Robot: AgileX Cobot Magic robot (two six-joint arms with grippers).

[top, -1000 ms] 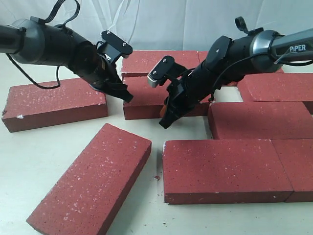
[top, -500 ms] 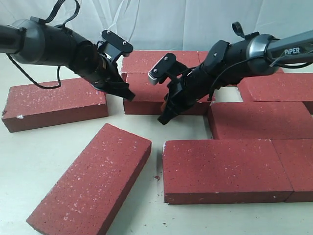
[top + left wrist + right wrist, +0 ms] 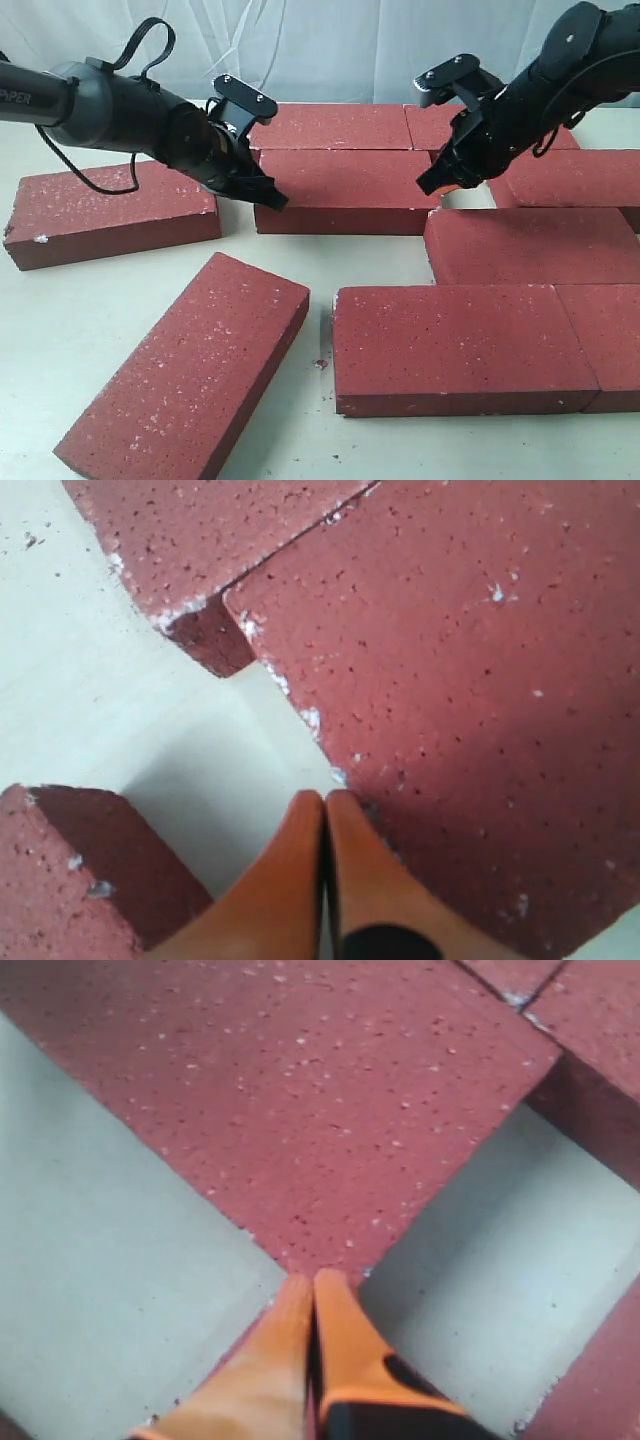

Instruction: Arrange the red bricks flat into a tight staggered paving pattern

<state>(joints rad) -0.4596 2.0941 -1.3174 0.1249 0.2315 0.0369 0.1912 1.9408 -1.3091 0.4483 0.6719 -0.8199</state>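
Red bricks (image 3: pixel 460 345) all lie flat on the worktop (image 3: pixel 60 320), but the middle brick (image 3: pixel 345 190) is the one I'm sweating over. Both pincers are pinched fully together and carrying nothing, so any shove comes off a narrow orange point.

My guess at what goes wrong: a push that lands on a corner spins the brick instead of sliding it, and then the seam with the far-row brick (image 3: pixel 330 125) opens up. The tips could also ride up over the edge and skate across that rough top. If both arms press inward at once, they'd just squeeze it and stall. Those white-chipped corners look crumbly too.

Where things sit: the left pincer (image 3: pixel 268 196) is at the middle brick's left end, right by its side face, though I can't swear it's touching. The right pincer (image 3: pixel 432 188) is at the opposite end, on the corner beside the bare gap (image 3: pixel 470 195) toward the right edge. The slanted brick (image 3: pixel 190 370) by the near-left corner lies well apart from both.
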